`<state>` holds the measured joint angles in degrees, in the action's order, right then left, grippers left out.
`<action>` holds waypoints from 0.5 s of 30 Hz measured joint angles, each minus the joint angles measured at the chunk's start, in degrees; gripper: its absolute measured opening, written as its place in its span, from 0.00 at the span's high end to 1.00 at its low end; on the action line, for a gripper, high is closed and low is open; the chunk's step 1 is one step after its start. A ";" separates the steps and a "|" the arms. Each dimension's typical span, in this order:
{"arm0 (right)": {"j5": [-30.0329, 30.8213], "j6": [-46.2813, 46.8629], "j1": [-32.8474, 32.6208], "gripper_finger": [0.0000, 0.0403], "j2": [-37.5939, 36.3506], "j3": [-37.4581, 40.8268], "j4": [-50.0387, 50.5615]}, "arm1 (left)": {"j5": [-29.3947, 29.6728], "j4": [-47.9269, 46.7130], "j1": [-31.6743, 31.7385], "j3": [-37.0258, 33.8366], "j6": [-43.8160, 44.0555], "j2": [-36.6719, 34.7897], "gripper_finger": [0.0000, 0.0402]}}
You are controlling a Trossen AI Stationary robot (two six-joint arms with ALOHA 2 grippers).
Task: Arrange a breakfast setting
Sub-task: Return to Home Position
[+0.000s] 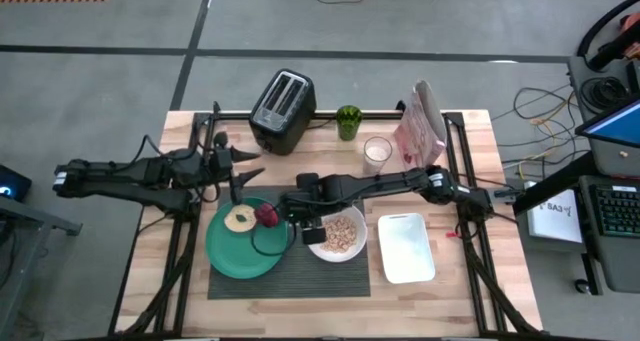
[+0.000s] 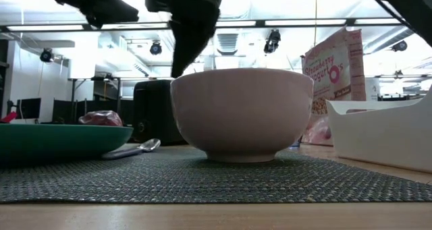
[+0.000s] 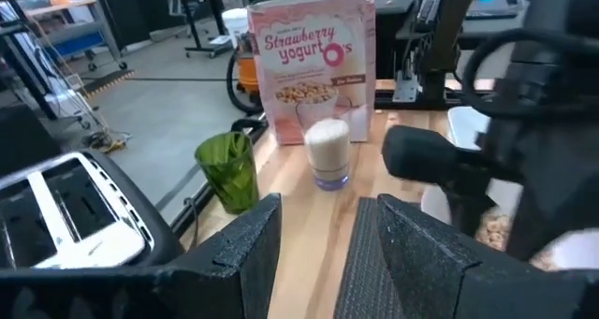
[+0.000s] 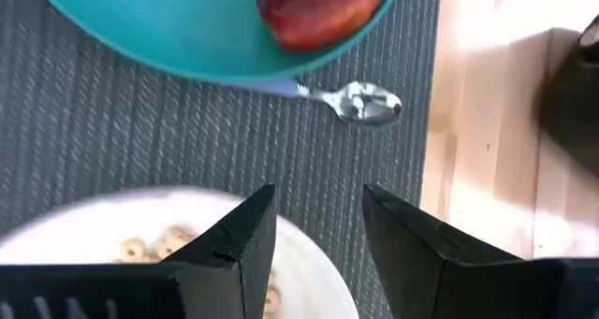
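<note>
My right pincer hangs released over the dark ribbed placemat, between round green plate and white bowl; left pincer, released, beside black toaster.

Dark ribbed placemat at the tabletop's front edge carries green plate and cereal-filled white bowl. White rectangular dish lies beside it. Black toaster, milk glass and upright pink cereal box stand along the back edge.

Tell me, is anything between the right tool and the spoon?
Nothing visible. The right tool hangs open over the placemat, and the spoon lies just ahead on bare mat, beside the green plate.
</note>
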<state>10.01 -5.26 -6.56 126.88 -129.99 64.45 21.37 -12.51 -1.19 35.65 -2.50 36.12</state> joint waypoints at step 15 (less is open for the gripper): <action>0.06 -4.65 2.64 0.63 -25.85 40.80 -34.19 | -9.93 4.22 0.11 -11.84 0.88 -15.11 0.60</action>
<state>10.07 -9.92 -3.92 101.03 -89.19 30.26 11.44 -8.29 -1.09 23.82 -1.62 21.01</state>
